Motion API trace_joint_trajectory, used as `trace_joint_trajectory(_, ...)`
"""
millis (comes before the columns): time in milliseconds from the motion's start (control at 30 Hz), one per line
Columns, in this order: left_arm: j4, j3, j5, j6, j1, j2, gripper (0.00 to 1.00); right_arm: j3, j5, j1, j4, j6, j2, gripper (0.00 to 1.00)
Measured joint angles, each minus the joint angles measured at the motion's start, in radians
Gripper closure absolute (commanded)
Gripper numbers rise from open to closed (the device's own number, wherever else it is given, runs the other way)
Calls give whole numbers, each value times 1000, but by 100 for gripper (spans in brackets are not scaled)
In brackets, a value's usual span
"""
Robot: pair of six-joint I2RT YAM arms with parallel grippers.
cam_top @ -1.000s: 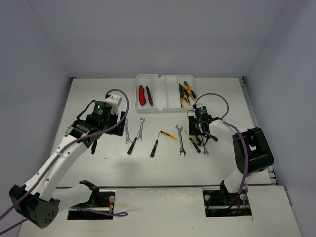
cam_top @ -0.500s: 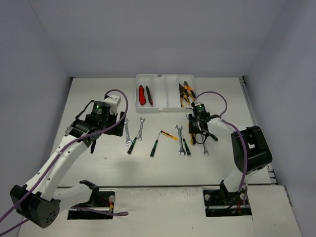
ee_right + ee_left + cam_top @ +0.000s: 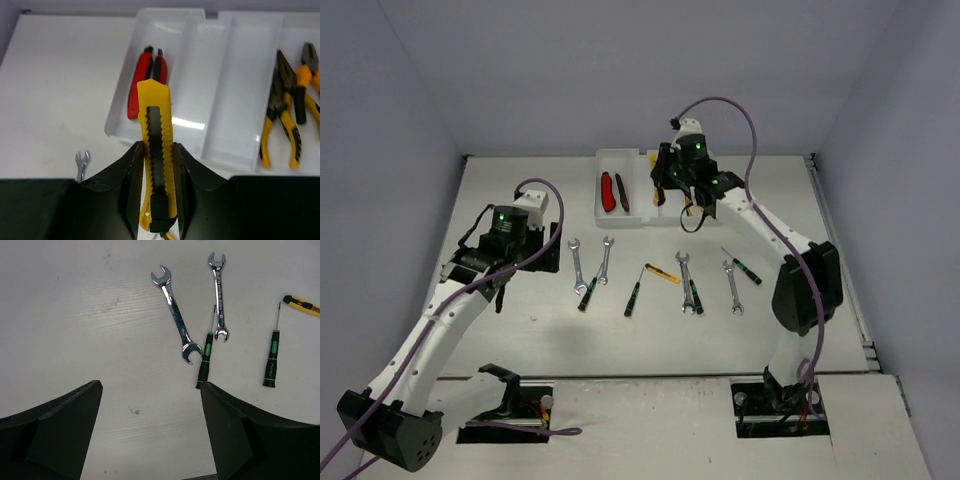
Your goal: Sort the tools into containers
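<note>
My right gripper [image 3: 156,148] is shut on a yellow cutter [image 3: 154,107] with a black slider, held above the near edge of the translucent white tray [image 3: 199,75], the containers. In the top view this gripper [image 3: 670,188] hangs over the tray [image 3: 630,160]. Red cutters [image 3: 145,82] lie in the tray's left slot and yellow-handled pliers [image 3: 280,115] in a right slot. My left gripper [image 3: 150,392] stands open over bare table, left of two silver wrenches [image 3: 175,315] and a black-green screwdriver [image 3: 205,360]. From above, the left gripper [image 3: 532,258] sits beside those wrenches [image 3: 577,265].
Other tools lie in a row on the table: a screwdriver [image 3: 633,295], a small yellow cutter [image 3: 662,274], a wrench [image 3: 684,283] with a screwdriver [image 3: 695,295] beside it, another wrench [image 3: 732,285] and a screwdriver [image 3: 745,266]. Grey walls enclose the table.
My right gripper closed on the yellow cutter at the table's right side and carried it up and back to the tray. The left arm shifted slightly left.
</note>
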Motion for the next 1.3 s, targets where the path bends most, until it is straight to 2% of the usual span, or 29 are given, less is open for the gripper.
trace_joint_trajectory(200, 8, -2, -3, -10, 36, -26, 23, 338, -45, 16, 14, 12, 348, 100)
trace_joint_trajectory(367, 15, -9, 0, -12, 50, -28, 23, 529, -41, 44, 14, 21, 586, 98)
trace_joint_trajectory(433, 15, -14, 4, -13, 57, -28, 23, 576, -42, 53, 19, 32, 647, 94)
trace_joint_trajectory(600, 16, -16, 14, -23, 78, -28, 23, 650, -41, 77, 45, 38, 725, 65)
trace_joint_trajectory(667, 16, -16, 27, -27, 84, -28, 23, 654, -40, 82, 55, 37, 725, 58)
trace_joint_trajectory(833, 18, -17, 54, -36, 99, -28, 23, 654, -26, 91, 92, 29, 725, 49)
trace_joint_trajectory(1000, 35, -23, 84, -54, 99, -28, 23, 547, -9, 87, 101, -16, 669, 48)
trace_joint_trajectory(1167, 67, -47, 143, -120, 67, -19, 23, 260, 36, 74, 84, -72, 435, 48)
trace_joint_trajectory(1300, 96, -47, 96, -202, -95, 24, 23, -5, 60, 26, 115, -92, 145, 47)
